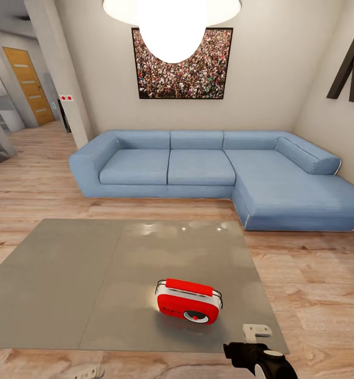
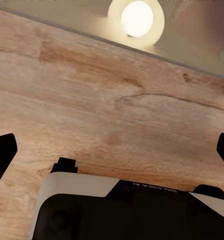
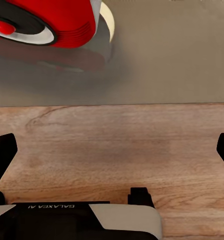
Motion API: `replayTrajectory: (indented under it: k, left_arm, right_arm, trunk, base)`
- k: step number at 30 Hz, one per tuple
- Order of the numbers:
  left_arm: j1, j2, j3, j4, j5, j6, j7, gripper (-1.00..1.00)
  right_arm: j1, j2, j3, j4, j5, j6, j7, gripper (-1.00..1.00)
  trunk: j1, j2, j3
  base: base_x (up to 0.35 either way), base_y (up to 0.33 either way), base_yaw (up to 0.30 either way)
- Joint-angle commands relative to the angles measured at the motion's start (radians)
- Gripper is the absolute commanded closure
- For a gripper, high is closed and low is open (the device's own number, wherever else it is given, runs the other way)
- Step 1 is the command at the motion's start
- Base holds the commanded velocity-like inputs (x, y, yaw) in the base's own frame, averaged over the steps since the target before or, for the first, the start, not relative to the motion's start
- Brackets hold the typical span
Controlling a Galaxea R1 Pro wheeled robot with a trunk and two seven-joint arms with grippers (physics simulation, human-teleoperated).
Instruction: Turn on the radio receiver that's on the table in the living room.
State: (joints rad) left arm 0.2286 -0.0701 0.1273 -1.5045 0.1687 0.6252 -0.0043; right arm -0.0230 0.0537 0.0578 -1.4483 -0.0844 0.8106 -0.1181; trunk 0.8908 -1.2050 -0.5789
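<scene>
The red radio receiver (image 1: 188,301) with white sides and a round dial stands upright on the near right part of the grey table (image 1: 92,284). My right gripper (image 1: 253,337) hovers at the table's near right corner, a short way in front and to the right of the radio. In the right wrist view the radio (image 3: 47,22) sits beyond the table edge (image 3: 167,60), and the gripper (image 3: 112,155) is open with nothing between its fingers. The left gripper (image 2: 112,155) is open too, over the wood floor beside the table edge (image 2: 192,45).
A blue L-shaped sofa (image 1: 198,168) runs along the far wall and down the right side. Above it hang a crowd photo (image 1: 182,63) and a bright pendant lamp (image 1: 171,21). Light wood floor (image 1: 314,295) surrounds the table. A hallway with a wooden door (image 1: 29,84) opens at the far left.
</scene>
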Motion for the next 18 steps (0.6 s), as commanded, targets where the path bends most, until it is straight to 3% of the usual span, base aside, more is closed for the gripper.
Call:
replayTrajectory:
  k: [1, 18]
  left_arm:
    - [0.000, 0.000, 0.000, 0.000, 0.000, 0.000, 0.000, -1.00]
    - [0.000, 0.004, 0.005, 0.016, 0.000, -0.001, 0.000, -1.00]
  right_arm:
    - [0.000, 0.000, 0.000, -0.001, 0.000, 0.000, 0.000, -1.00]
    - [0.000, 0.000, -0.001, 0.000, 0.000, 0.001, 0.000, -1.00]
  trunk:
    - [0.000, 0.000, 0.000]
    - [0.000, 0.000, 0.000]
  base:
    - [0.000, 0.000, 0.000]
    - [0.000, 0.000, 0.000]
